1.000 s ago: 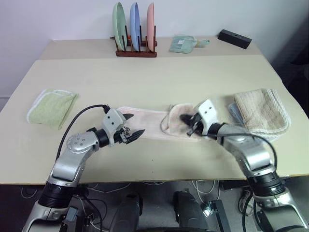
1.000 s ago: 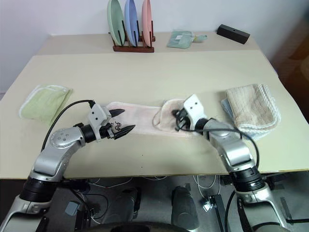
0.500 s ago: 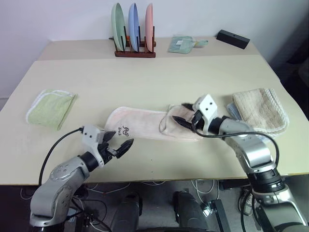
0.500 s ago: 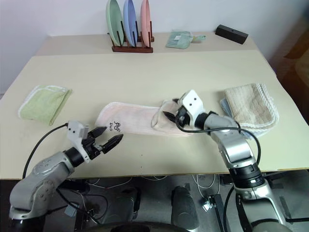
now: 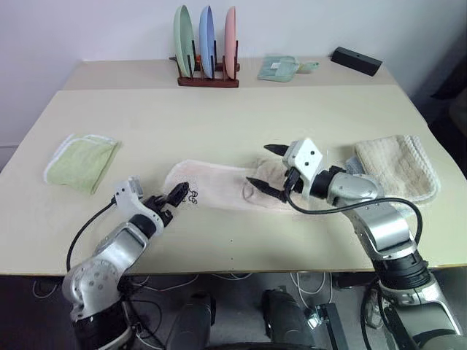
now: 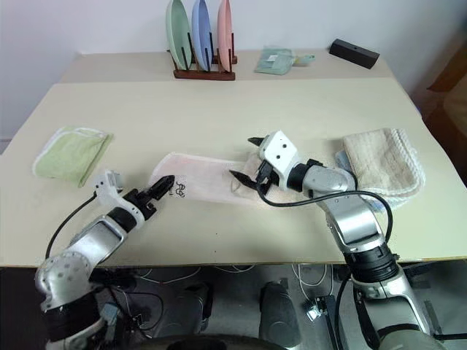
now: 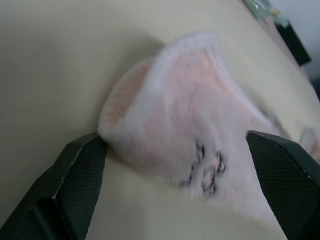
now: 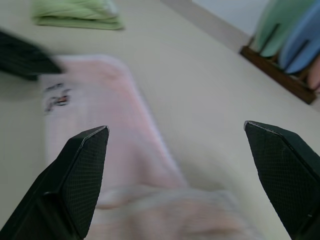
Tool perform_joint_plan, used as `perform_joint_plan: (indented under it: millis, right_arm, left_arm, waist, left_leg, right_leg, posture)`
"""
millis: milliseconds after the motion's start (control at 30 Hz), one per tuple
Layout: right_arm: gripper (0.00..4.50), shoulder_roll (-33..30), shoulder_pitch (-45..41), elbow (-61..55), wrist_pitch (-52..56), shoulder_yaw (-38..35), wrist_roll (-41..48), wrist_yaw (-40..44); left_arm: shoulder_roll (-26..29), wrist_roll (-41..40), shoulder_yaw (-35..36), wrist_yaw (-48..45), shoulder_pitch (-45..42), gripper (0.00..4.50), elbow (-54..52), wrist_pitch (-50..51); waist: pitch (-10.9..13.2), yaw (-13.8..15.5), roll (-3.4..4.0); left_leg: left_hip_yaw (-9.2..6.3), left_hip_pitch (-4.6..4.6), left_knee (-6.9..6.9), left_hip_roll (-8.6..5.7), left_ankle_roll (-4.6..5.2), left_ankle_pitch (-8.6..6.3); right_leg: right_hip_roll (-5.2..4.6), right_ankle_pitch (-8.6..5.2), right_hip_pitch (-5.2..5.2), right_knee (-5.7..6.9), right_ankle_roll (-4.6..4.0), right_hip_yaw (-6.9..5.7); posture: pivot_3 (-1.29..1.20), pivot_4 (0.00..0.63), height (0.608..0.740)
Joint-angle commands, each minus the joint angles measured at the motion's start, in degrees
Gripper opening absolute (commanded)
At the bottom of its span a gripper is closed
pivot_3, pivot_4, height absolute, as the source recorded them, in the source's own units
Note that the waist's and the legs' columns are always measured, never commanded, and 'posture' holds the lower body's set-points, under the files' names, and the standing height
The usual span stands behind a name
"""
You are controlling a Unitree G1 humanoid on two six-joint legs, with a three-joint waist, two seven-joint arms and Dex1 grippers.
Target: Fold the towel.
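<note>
Your pink towel (image 5: 226, 187) lies stretched across the tabletop (image 5: 233, 124), its right end lapped over. Both sets of fingers gape empty: left gripper (image 6: 162, 187) at the embroidered end, right gripper (image 5: 264, 168) above the lapped end. Clamp carelessly and one layer may slip, skewing your fold.

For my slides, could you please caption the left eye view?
Both open grippers, left and right, flank the pink towel lying on the table.
</note>
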Motion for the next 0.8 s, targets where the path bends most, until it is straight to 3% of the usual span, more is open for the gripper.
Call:
perform_joint_plan:
  millis: [33,67,167,400,633,800]
  right_arm:
    - [4.42,0.3,1.7,-4.5,-0.3,0.6,-0.4,-0.2]
    - [4.42,0.2,2.2,-5.0,-0.3,0.8,-0.6,-0.3]
    - [4.5,-0.1,4.2,-6.7,0.0,1.0,-1.1,-0.7]
    - [4.5,-0.2,6.5,-8.6,0.7,0.8,-1.8,-1.4]
    - [4.5,-1.3,7.7,-7.9,0.7,-1.0,-1.9,-1.1]
    - [4.5,-1.8,7.5,-6.0,-0.3,-1.4,-2.4,-1.2]
  left_arm:
    - [-1.1,0.0,-1.0,1.7,-2.5,4.5,5.0,-0.7]
    - [-1.2,0.2,-1.3,1.6,-3.1,4.5,5.8,-0.9]
    - [-1.4,0.9,-1.9,1.7,-4.4,3.62,7.4,-2.4]
    - [-1.3,-0.9,-0.1,0.6,-5.3,0.15,7.3,-6.0]
    - [12.8,-0.4,7.4,-7.5,-10.0,0.06,10.9,-13.4]
    - [22.9,2.6,3.2,-17.2,-11.3,0.06,10.9,-14.2]
  waist:
    - [0.0,0.1,0.0]
    - [0.0,0.1,0.0]
    - [0.0,0.0,0.0]
    - [0.0,-0.1,-0.04]
    - [0.0,-0.4,-0.05]
    - [0.0,-0.1,-0.05]
  left_leg:
    - [0.0,0.0,0.0,0.0,0.0,0.0]
    - [0.0,0.0,0.01,-0.01,0.0,0.0]
    - [0.0,0.0,0.01,-0.01,0.0,0.0]
    - [0.0,-0.05,0.0,-0.01,-0.01,0.0]
    - [0.01,-0.05,-0.07,0.05,-0.01,0.0]
    - [0.04,-0.08,-0.1,0.05,-0.01,0.0]
  right_leg:
    - [0.0,0.0,0.02,-0.01,0.0,0.0]
    - [0.0,0.0,0.02,-0.02,0.0,0.0]
    - [0.0,0.0,0.02,-0.02,0.0,0.0]
    - [0.0,0.0,0.01,-0.12,-0.01,0.0]
    - [0.06,0.02,-0.09,-0.1,-0.05,0.0]
    - [0.05,0.02,-0.09,-0.18,-0.05,0.01]
  posture:
    - [0.0,0.15,0.74]
    - [0.0,0.15,0.74]
    - [0.0,0.15,0.74]
    - [0.0,0.15,0.74]
    - [0.0,0.15,0.74]
    - [0.0,0.15,0.74]
